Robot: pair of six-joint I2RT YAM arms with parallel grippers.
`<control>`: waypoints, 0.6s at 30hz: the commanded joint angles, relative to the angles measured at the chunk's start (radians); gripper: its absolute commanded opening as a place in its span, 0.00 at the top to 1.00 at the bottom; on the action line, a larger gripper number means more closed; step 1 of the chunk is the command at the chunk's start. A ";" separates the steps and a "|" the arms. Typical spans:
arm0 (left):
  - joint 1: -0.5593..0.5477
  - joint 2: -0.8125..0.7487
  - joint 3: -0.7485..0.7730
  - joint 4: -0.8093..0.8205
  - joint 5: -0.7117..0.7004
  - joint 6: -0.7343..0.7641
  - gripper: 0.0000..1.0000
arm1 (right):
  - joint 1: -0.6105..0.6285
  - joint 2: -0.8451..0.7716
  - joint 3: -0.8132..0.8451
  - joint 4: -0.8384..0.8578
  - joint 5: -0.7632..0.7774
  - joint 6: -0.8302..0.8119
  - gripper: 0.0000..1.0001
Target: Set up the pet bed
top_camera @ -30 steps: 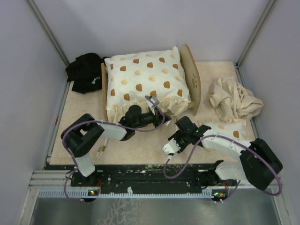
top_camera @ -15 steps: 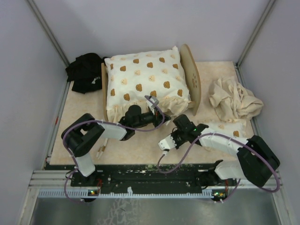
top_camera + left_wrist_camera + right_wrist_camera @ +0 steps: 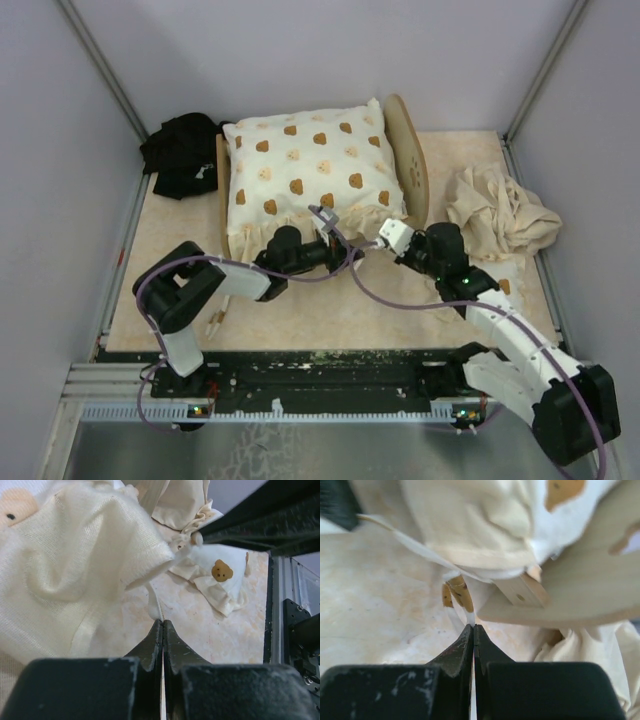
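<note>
The pet bed stands at the back; its wooden headboard rises on the right and the footboard on the left. A cream frilled cushion with brown prints covers it, so the striped mattress is hidden. My left gripper is at the cushion's front edge, shut on a thin white fabric tie. My right gripper is at the cushion's front right corner beside the wooden frame, shut on a white fabric tie with brown print.
A crumpled beige cloth lies at the right. A small cream cushion with a bear print lies in front of it, also in the left wrist view. A black cloth sits at the back left. Walls close in on three sides.
My right arm swung from the front middle of the table up and right to the cushion's front right corner. The left arm has stayed at the cushion's front edge.
</note>
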 commanded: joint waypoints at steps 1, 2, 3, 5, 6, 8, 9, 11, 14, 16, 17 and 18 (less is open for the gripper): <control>-0.012 0.013 -0.018 0.043 0.005 -0.011 1.00 | -0.069 0.031 0.030 0.053 0.069 0.136 1.00; -0.014 0.013 -0.023 0.045 0.004 -0.012 1.00 | -0.083 0.052 0.043 0.039 0.075 0.131 1.00; -0.018 0.013 -0.026 0.046 0.001 -0.013 1.00 | -0.096 0.072 0.049 0.034 0.085 0.134 1.00; -0.023 0.014 -0.029 0.046 0.000 -0.013 1.00 | -0.129 0.096 0.054 0.042 0.093 0.148 1.00; -0.026 0.012 -0.031 0.045 0.000 -0.014 1.00 | -0.143 0.104 0.055 0.052 0.099 0.156 1.00; -0.032 0.010 -0.033 0.043 -0.002 -0.011 1.00 | -0.152 0.115 0.053 0.082 0.105 0.171 1.00; -0.035 0.008 -0.033 0.042 -0.004 -0.011 1.00 | -0.152 0.122 0.052 0.102 0.104 0.177 1.00; -0.038 0.008 -0.031 0.040 -0.006 -0.013 1.00 | -0.152 0.147 0.053 0.142 0.099 0.201 1.00; -0.046 0.013 -0.025 0.043 -0.011 -0.017 1.00 | -0.152 0.206 0.062 0.176 0.118 0.243 1.00; -0.055 0.017 -0.019 0.041 -0.011 -0.016 1.00 | -0.152 0.245 0.075 0.181 0.135 0.273 1.00; -0.057 0.018 -0.019 0.040 -0.014 -0.017 1.00 | -0.152 0.263 0.079 0.192 0.139 0.283 1.00; -0.059 0.022 -0.019 0.042 -0.017 -0.018 1.00 | -0.152 0.280 0.082 0.202 0.142 0.293 1.00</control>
